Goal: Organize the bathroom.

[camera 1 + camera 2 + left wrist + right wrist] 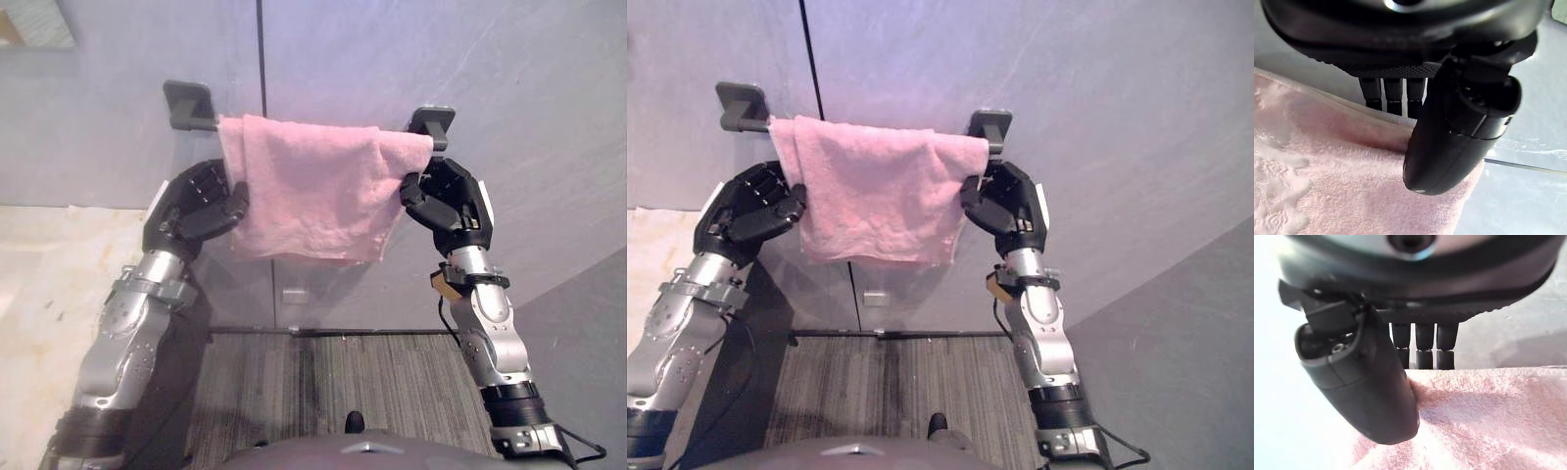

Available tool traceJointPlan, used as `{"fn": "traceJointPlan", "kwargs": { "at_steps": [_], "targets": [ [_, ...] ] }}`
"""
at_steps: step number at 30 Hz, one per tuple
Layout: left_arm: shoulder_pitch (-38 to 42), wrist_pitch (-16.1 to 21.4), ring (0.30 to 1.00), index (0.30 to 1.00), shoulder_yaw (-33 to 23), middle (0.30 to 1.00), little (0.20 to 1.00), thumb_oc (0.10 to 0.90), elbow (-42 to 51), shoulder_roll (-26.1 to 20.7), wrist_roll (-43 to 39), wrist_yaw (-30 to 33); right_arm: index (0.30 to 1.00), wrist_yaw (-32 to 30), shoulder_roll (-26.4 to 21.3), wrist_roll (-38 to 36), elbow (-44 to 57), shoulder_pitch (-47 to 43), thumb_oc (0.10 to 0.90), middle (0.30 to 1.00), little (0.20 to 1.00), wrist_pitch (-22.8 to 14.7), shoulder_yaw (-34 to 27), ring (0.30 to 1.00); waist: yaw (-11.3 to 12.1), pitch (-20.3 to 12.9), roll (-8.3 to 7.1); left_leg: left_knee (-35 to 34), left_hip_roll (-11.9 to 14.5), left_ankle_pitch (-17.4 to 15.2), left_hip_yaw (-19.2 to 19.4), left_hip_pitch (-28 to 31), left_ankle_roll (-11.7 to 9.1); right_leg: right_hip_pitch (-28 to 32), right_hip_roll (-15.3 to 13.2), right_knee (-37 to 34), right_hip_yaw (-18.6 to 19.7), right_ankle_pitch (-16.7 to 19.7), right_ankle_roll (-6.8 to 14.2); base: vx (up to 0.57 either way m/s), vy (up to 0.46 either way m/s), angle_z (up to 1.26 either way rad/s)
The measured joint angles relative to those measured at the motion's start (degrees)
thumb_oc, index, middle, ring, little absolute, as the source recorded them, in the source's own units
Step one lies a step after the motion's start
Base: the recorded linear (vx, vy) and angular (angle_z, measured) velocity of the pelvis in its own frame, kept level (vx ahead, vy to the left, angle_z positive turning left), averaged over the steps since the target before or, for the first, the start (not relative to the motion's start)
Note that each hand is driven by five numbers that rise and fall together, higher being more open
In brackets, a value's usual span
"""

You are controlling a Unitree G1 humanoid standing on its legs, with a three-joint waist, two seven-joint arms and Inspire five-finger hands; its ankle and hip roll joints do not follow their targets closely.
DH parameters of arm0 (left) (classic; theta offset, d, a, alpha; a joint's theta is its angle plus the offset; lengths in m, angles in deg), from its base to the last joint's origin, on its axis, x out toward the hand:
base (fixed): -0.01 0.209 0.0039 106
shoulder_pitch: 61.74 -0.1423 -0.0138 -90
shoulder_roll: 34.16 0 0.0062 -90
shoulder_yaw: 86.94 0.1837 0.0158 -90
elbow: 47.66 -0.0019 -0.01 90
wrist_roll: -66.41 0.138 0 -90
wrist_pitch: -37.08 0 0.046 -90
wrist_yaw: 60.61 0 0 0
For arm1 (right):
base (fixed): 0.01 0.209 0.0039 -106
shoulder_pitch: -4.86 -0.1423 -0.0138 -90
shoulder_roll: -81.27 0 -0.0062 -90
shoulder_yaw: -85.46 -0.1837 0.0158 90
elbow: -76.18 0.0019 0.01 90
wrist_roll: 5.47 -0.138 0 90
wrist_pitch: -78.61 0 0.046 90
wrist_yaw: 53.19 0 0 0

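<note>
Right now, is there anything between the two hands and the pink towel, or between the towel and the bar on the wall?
Nothing visible. The pink towel already hangs over the towel bar. The left hand is closing on its left edge, the right hand pinches its right edge, thumbs on the cloth.

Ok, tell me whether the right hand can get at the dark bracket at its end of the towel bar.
Probably yes: the right hand sits just below that dark bracket with nothing between them, but it is pinching the pink terry towel and would have to let go first.
</note>
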Motion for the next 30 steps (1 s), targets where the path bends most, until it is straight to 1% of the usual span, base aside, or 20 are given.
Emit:
{"fn": "traceJointPlan", "kwargs": {
  "at_steps": [2, 5, 12, 14, 18, 20, 23, 25, 26, 30],
  "targets": [
    [0.54, 0.00, 0.300, 0.300, 0.00, 0.300, 0.300, 0.400, -0.01, -0.33, 0.05, 1.12, 0.300, 0.07, 0.00, 0.00, -0.02, -0.01, 0.400, 0.300, 0.300, 0.00, 0.32, 0.300, -0.46, -0.01, 0.01, 0.00, 0.00, -0.05, 0.05, 0.23, 0.03, 0.19, 0.01, 0.00, 0.02, 0.00, 0.00, 0.00, 0.000, 0.00],
    [1.97, 0.01, 0.300, 0.300, 0.00, 0.300, 0.300, 0.400, -0.03, -0.90, 0.14, 2.22, 0.300, 0.29, 0.00, 0.00, -0.02, -0.03, 0.400, 0.300, 0.300, 0.01, 0.41, 0.300, -0.56, -0.11, 0.09, 0.01, 0.00, -0.08, 0.24, 0.30, 0.03, 0.18, 0.03, 0.00, 0.06, 0.00, 0.00, 0.00, 0.000, 0.00],
    [1.87, 0.02, 0.300, 0.300, 0.00, 0.300, 0.300, 0.400, -0.04, -0.95, 0.70, 3.42, 0.300, 0.62, 0.00, 0.00, -0.16, -0.02, 0.400, 0.300, 0.300, 0.01, 0.40, 0.300, -0.57, -0.35, 0.20, 0.03, 0.00, -0.12, 0.35, 0.36, 0.01, 0.21, 0.05, 0.00, 0.08, 0.00, 0.00, 0.00, 0.000, 0.00],
    [1.77, 0.03, 0.300, 0.300, -0.08, 0.300, 0.300, 0.400, -0.04, -0.94, 2.18, 4.08, 0.300, 0.55, 0.00, 0.00, -0.39, -0.01, 0.400, 0.300, 0.300, 0.02, 0.40, 0.300, -0.53, -0.53, 0.22, 0.03, 0.01, -0.12, 0.33, 0.36, 0.01, 0.23, 0.06, 0.00, 0.07, 0.00, 0.00, 0.00, 0.000, 0.00],
    [1.08, 0.30, 0.300, 0.300, -0.62, 0.300, 0.300, 0.400, -1.26, -0.62, 2.39, 4.62, 0.300, 0.53, 0.00, 0.01, -1.34, 0.02, 0.400, 0.300, 0.300, 0.02, 0.38, 0.300, -0.50, -1.54, 0.37, 0.02, 0.03, -0.17, 0.34, 0.35, -0.02, 0.22, 0.08, 0.00, 0.05, 0.00, 0.00, 0.00, 0.000, 0.00],
    [-0.38, 1.34, 0.300, 0.300, -3.13, 0.300, 0.300, 0.400, -1.50, 1.12, 2.38, 4.71, 0.300, 0.51, 0.00, 0.51, -1.38, 0.18, 0.400, 0.300, 0.300, 0.03, 0.27, 0.300, -0.50, -1.76, 0.41, 0.02, 0.01, -0.20, 0.34, 0.39, 0.00, 0.25, 0.07, 0.00, 0.03, 0.00, 0.00, 0.00, 0.000, 0.00],
    [-1.05, 1.97, 0.300, 0.300, -4.34, 0.300, 0.300, 0.400, -1.55, 2.05, 2.38, 5.45, 0.300, 0.52, 0.00, 0.61, -1.43, 0.23, 0.400, 0.300, 0.300, 0.11, 0.02, 0.300, -0.31, -1.79, 0.39, 0.02, 0.01, -0.20, 0.27, 0.40, 0.01, 0.30, 0.06, 0.00, 0.01, 0.00, 0.00, 0.00, 0.000, 0.00],
    [-1.15, 2.10, 0.300, 0.300, -4.41, 0.300, 0.300, 0.400, -1.70, 2.88, 2.33, 5.73, 0.300, 0.53, 0.00, 0.58, -1.42, 0.31, 0.400, 0.300, 0.300, 0.14, -0.07, 0.300, -0.18, -1.79, 0.40, 0.02, 0.01, -0.20, 0.25, 0.40, 0.01, 0.32, 0.05, 0.00, -0.01, 0.00, 0.00, 0.00, 0.000, 0.00],
    [-1.15, 2.68, 0.300, 0.300, -4.39, 0.300, 0.300, 0.400, -1.94, 4.33, 2.33, 5.63, 0.300, 0.61, 0.00, 0.55, -1.43, 0.43, 0.400, 0.300, 0.300, 0.14, -0.27, 0.300, -0.06, -1.86, 0.42, 0.02, 0.01, -0.20, 0.24, 0.40, 0.01, 0.33, 0.04, 0.00, -0.01, 0.00, 0.00, 0.00, 0.000, 0.00],
    [-1.12, 2.88, 0.300, 0.300, -4.21, 0.300, 0.300, 0.400, -2.25, 6.61, 2.06, 5.68, 0.300, 0.66, 0.08, 0.43, -1.61, 0.49, 0.400, 0.300, 0.300, 0.18, -0.23, 0.300, -0.08, -2.19, 0.50, 0.03, 0.03, -0.20, 0.21, 0.38, 0.01, 0.32, 0.07, 0.00, -0.03, 0.00, -0.01, 0.00, 0.000, 0.00]
  ]
}}
